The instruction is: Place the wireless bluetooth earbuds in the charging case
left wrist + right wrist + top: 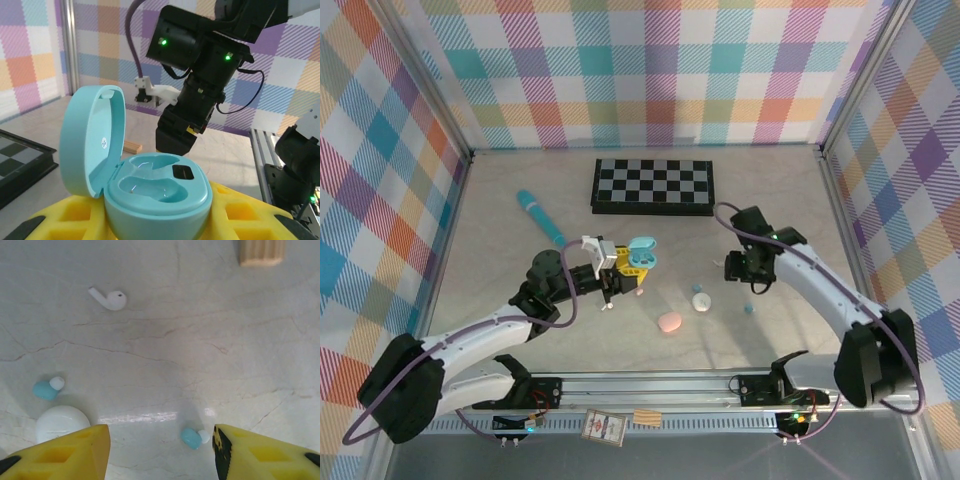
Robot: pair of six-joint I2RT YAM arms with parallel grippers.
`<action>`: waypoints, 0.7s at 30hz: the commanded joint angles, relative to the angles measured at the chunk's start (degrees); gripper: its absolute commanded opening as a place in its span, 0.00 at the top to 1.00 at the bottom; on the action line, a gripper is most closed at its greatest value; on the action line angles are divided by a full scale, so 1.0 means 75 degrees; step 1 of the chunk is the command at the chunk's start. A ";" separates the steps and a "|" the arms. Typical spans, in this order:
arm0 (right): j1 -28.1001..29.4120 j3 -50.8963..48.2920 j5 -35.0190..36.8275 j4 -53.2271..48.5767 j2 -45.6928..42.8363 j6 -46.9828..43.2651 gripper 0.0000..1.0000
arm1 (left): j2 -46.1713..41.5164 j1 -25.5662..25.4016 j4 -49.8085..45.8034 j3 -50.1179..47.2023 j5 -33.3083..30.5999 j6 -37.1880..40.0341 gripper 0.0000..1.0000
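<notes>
The left jaws are clamped on the base of the teal case [157, 195], held above the table [500, 250] with its lid tipped open and its two wells facing up. Far behind it lie a teal stick [540, 217] and a chessboard [653, 185], and a card [604, 428] sits on the near rail. There are three cases: the teal one, a pink case [669, 322] on the table just right of it, and a white case [700, 301] further right. Three buds show in the right wrist view. A white bud [111, 299] lies alone, one blue bud [47, 388] lies just beside the white case, and a second blue bud [192, 437] lies on the table between the yellow fingers [260, 452]. A wooden block [261, 252] lies beyond them. The white case is partly hidden behind one finger. The right jaws are part open and grip nothing, with the second blue bud lying in the gap.
</notes>
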 commanded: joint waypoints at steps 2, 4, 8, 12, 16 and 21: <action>0.0396 0.0724 0.0832 -0.0828 0.0819 -0.1622 0.42 | -0.0710 0.0127 -0.0429 -0.0023 -0.0213 0.0171 0.72; 0.0517 0.0918 0.1315 -0.1239 0.1290 -0.2066 0.42 | -0.0991 0.0136 -0.0791 -0.0033 -0.0277 0.0305 0.72; 0.0660 0.1052 0.1113 -0.1555 0.1758 -0.2236 0.43 | -0.1383 0.0170 -0.1175 -0.0098 -0.0398 0.0422 0.72; 0.0732 0.1161 0.0818 -0.1773 0.2238 -0.2289 0.43 | -0.1638 0.0195 -0.1388 -0.0127 -0.0468 0.0491 0.72; 0.0856 0.1180 0.0931 -0.2001 0.2902 -0.1846 0.44 | -0.1632 0.0207 -0.1729 0.0001 -0.0385 0.0675 0.72; 0.0868 0.1222 0.0908 -0.2402 0.3712 -0.0706 0.46 | -0.1554 0.0230 -0.1834 0.0146 -0.0317 0.0755 0.71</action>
